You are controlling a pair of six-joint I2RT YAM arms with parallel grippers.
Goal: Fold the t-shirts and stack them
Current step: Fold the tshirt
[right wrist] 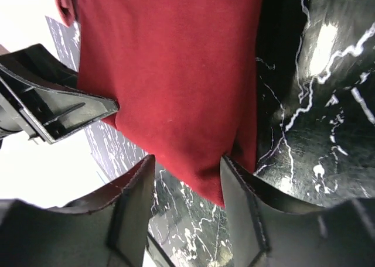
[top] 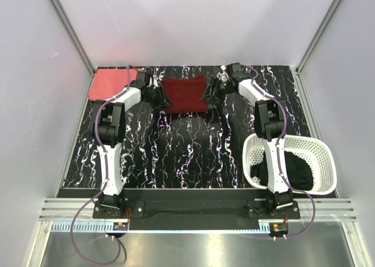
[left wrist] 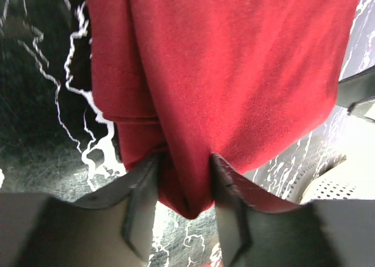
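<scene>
We judge the step in hand to be the grasp that opens a fold on the dark red shirt [top: 186,95]. It lies spread at the 12 o'clock end of the table [top: 176,156]. The pink shirt [top: 111,84] lies apart from it in the 10 o'clock corner. The black shirt [top: 296,170] sits bundled in the white basket [top: 325,161] at 4 o'clock, so most of the task looks to be ahead of us.

The left gripper [left wrist: 186,173] pinches a bunched fold of the red cloth, with both fingers pressed against it at the shirt's 9 o'clock edge. The right gripper [right wrist: 187,176] straddles a corner of the same shirt at its 3 o'clock edge. The cloth fills most of the gap between its fingers, but we cannot tell whether they have bitten down.

Both arms reach far across the table. Their forearms angle inward toward 12 o'clock and their wrists are low, just over the surface, one on each side of the shirt.

The next move calls for a sure hold on the right side first. After that we expect an even lift of both edges at matching height, so the cloth carries over without skewing or slipping from either pinch.
</scene>
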